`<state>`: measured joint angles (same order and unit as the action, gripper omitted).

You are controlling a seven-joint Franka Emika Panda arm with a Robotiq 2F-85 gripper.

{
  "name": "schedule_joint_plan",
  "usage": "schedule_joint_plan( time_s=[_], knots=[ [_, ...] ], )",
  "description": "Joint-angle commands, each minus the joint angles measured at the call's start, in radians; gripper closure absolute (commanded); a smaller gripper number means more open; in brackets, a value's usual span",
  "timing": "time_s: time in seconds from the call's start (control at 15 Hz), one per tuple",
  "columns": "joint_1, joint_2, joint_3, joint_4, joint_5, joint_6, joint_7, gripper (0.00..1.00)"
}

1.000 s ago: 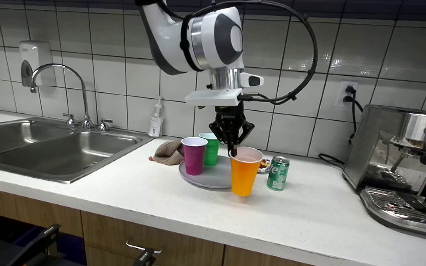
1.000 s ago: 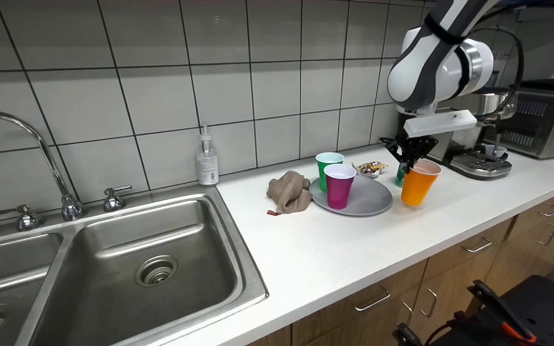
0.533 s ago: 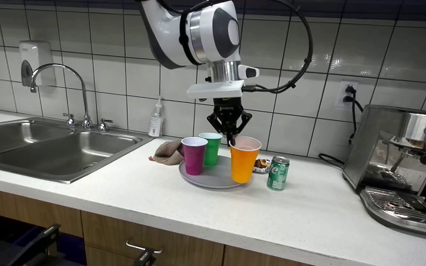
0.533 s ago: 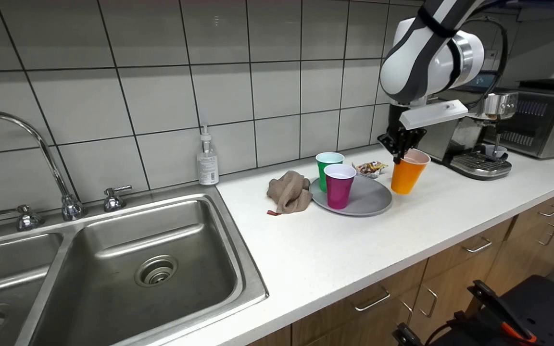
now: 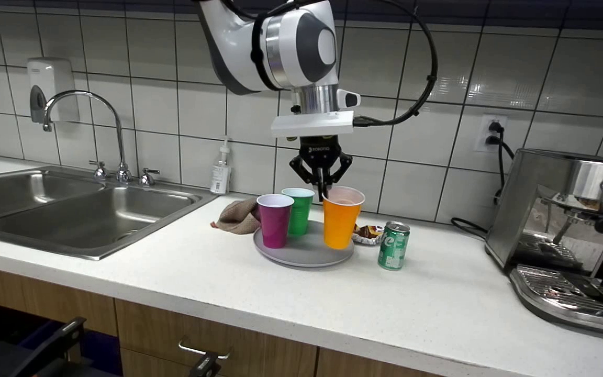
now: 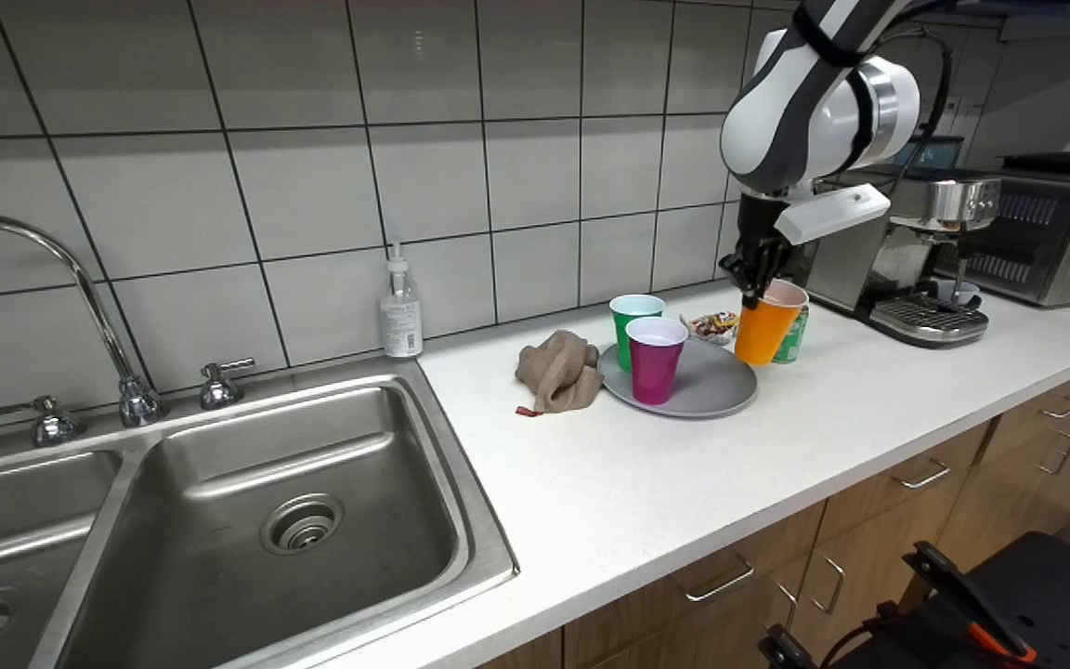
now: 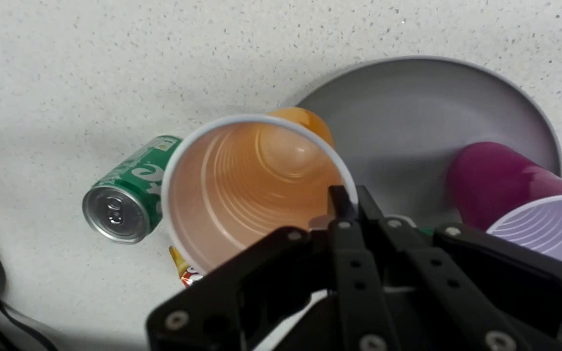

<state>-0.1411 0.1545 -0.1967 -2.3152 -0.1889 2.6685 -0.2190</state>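
**Tilted orange cup hangs from gripper**

In an exterior view, the cup leans over the edge of a gray plate bearing a purple cup and a green cup; a soda can and a small snack tray sit nearby on the tabletop.

In an exterior view, the orange cup partly hides the soda can, while a brown cloth lies next to the plate.

In the wrist view, the fingers pinch the rim, one inside, one outside. The step in hand appears to be carrying; the next move likely calls for a firm pinch and a base kept clear of its neighbors.
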Motion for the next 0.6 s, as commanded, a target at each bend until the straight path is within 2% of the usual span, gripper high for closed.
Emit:
schedule_joint_plan(
  time_s=[0.0,0.4,0.53],
  knots=[
    [-0.047,0.033,0.044,0.031,0.077,0.032,-0.187,0.99],
    [-0.122,0.08,0.118,0.09,0.244,-0.001,-0.535,0.99],
    [-0.139,0.099,0.129,0.109,0.268,0.002,-0.621,0.99]
  ],
)
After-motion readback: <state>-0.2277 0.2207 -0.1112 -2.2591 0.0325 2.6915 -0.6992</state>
